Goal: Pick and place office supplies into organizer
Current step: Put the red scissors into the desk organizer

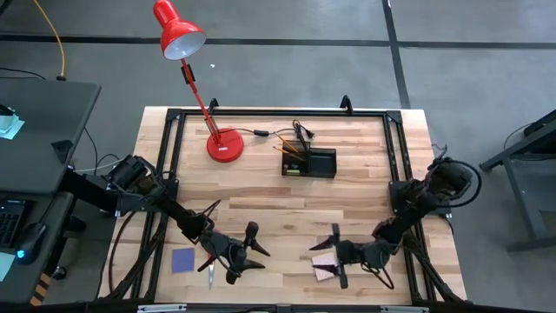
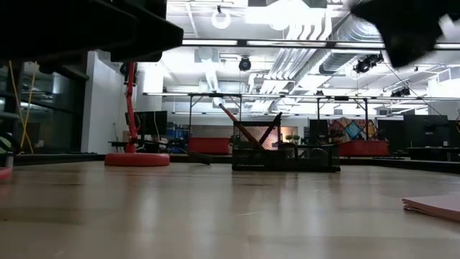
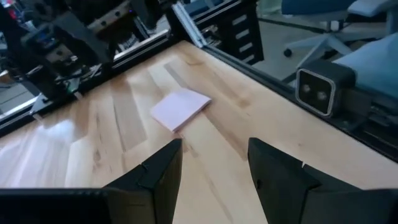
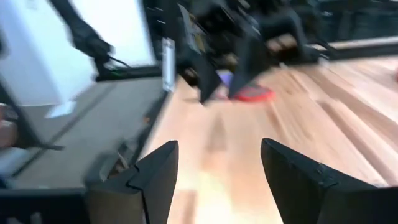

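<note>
Both pincers spread: left pincer (image 1: 257, 250) beside red-handled scissors (image 1: 209, 265), right pincer (image 1: 330, 254) over pink pad (image 1: 325, 270); only overhead clearly shows the blue pad (image 1: 182, 260).

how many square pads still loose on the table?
2: blue-purple pad at the near left by the left gripper; pink pad at the near right under the right gripper.

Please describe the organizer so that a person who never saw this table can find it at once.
Find the red lamp standing at the table's far edge. Just beside its round base, toward the right arm's side, sits the organizer, a small black rectangular tray. Only it has low walls, with pencils sticking out.
</note>
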Tool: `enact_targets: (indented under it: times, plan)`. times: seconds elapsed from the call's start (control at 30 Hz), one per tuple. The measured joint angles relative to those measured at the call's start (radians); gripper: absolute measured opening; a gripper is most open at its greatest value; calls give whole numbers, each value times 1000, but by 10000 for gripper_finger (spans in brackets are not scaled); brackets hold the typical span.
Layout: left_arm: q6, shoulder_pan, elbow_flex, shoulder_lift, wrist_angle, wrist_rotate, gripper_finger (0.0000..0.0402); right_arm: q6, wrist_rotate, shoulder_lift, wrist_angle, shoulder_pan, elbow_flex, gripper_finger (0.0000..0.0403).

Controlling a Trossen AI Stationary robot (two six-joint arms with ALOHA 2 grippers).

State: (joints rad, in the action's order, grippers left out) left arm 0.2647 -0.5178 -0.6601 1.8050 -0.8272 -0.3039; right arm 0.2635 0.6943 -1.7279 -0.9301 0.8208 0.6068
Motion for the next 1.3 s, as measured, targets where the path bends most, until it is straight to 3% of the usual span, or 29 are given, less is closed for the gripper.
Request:
enact_targets:
  times: [0.23, 0.33, 0.6, 0.8, 0.93, 1.1, 1.2, 1.3]
  plan:
    - [-21, 1, 0, 0, 0, -67, 172, 128, 293, 0, 103, 82, -24, 220]
    - [-34, 1, 0, 0, 0, -70, 172, 183, 346, 0, 150, 90, -25, 220]
    - [-155, 2, 0, 0, 33, -79, 172, 261, 340, 0, 283, 87, -25, 220]
    - [-446, 21, -1, -1, 107, -130, 172, 390, 279, -1, 435, 87, -25, 220]
    - [-526, 38, 0, 0, 142, -154, 172, 346, 278, -1, 448, 90, -25, 220]
    - [-453, 38, -1, -1, -36, -93, 172, 247, 290, -1, 439, 86, -25, 220]
    - [-452, 40, -11, -2, -119, -153, 172, 156, 297, -1, 434, 72, -25, 220]
    - [-537, 42, -38, -7, -43, -184, 172, 81, 299, -1, 414, 49, -25, 220]
